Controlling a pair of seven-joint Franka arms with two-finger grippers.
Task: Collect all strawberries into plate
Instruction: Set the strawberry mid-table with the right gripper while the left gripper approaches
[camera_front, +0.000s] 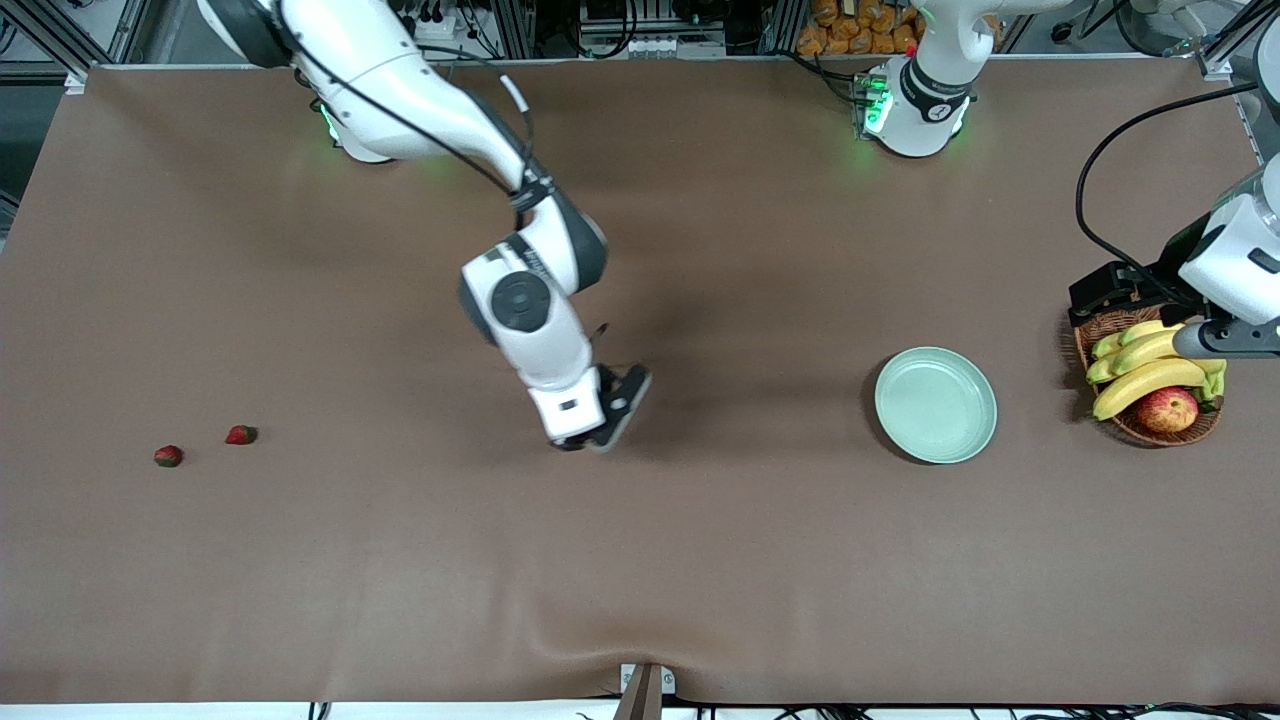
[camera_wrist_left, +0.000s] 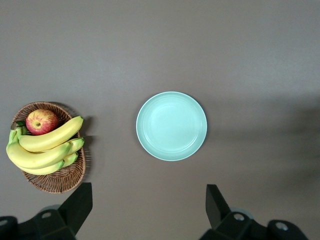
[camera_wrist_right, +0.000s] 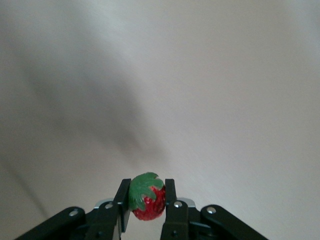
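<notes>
My right gripper (camera_wrist_right: 146, 200) is shut on a strawberry (camera_wrist_right: 148, 197), red with a green cap, held between its fingers. In the front view this gripper (camera_front: 603, 428) is over the bare middle of the table, and the berry is hidden there. Two more strawberries (camera_front: 168, 456) (camera_front: 240, 434) lie close together on the table toward the right arm's end. The pale mint-green plate (camera_front: 935, 405) (camera_wrist_left: 171, 125) sits toward the left arm's end with nothing on it. My left gripper (camera_wrist_left: 148, 210) is open and holds nothing, up over the wicker basket (camera_front: 1190, 342).
A brown wicker basket (camera_front: 1150, 432) (camera_wrist_left: 55, 180) with bananas (camera_front: 1145, 380) and a red-yellow apple (camera_front: 1168, 409) stands beside the plate at the left arm's end. A brown mat (camera_front: 640, 550) covers the table.
</notes>
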